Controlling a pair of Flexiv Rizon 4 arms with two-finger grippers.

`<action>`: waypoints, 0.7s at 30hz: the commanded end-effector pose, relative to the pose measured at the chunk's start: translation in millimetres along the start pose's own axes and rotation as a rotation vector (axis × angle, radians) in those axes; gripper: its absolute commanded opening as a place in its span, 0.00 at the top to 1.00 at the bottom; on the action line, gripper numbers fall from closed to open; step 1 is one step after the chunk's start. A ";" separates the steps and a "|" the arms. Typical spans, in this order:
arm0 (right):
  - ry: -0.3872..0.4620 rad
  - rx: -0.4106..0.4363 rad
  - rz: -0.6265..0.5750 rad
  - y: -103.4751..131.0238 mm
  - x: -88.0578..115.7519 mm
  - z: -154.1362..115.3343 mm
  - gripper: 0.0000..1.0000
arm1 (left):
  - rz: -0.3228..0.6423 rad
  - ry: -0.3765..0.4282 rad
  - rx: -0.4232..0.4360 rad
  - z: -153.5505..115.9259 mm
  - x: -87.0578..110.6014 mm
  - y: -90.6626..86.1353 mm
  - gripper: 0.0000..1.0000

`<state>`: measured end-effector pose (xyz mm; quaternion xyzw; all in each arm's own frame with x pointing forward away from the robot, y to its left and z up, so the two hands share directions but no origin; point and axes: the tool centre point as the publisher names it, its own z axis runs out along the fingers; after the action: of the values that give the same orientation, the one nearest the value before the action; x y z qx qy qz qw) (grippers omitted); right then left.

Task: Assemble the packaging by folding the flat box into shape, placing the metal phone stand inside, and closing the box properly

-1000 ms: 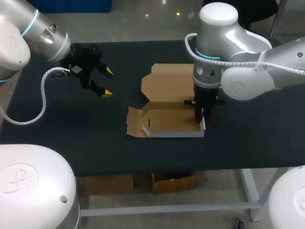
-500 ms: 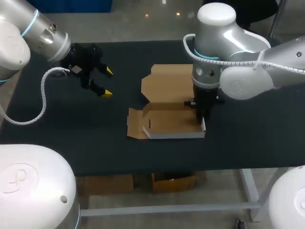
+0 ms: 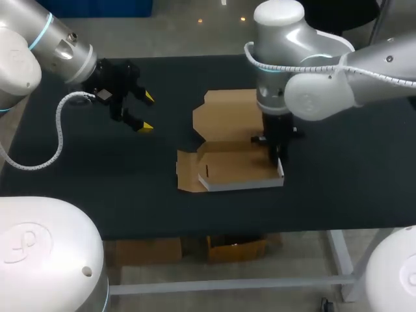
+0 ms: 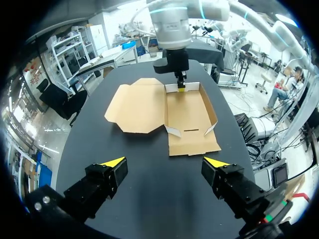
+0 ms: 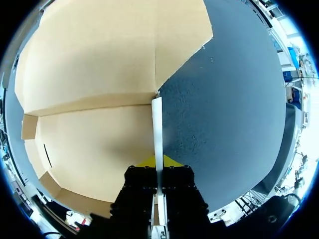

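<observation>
Since the earlier frames, the box [image 3: 227,166] has slid slightly rightward on the counter [image 3: 97,188], its lid [image 3: 227,114] flat behind it. Right tool [image 4: 180,88] appears clamped on the box's right side wall [image 5: 157,124]. Left tool [image 3: 144,112] hangs with fingers apart, well left of the box.

Black, matte surface [image 3: 97,188], wide, spanning most of the head view from side to side. Front edge straight and thin, rear edge parallel to it, corners squared. Fine speckled grain up close in the right wrist view. Pale glare along one side edge in the left wrist view, darker and even toward the middle. Beneath the front edge, a pale metal frame [image 3: 338,257]: one slanted leg toward the right end, joined low down to a long crossbar [image 3: 227,285] running along under the surface.
</observation>
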<state>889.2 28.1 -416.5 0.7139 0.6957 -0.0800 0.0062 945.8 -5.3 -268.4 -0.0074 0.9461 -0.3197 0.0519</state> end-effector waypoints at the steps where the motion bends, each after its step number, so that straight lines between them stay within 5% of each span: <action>1: -0.058 0.045 0.031 4.4 4.7 -3.1 1.00 | 0.000 0.003 -0.003 -0.5 -0.7 -0.2 0.00; 21: -0.088 0.016 0.107 5.0 -0.6 -8.1 1.00 | 0.000 0.003 -0.003 -0.5 -0.7 -0.2 0.00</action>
<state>897.2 28.6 -410.1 0.7448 0.6546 -0.1257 0.0310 945.8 -5.3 -268.4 -0.0074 0.9461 -0.3197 0.0519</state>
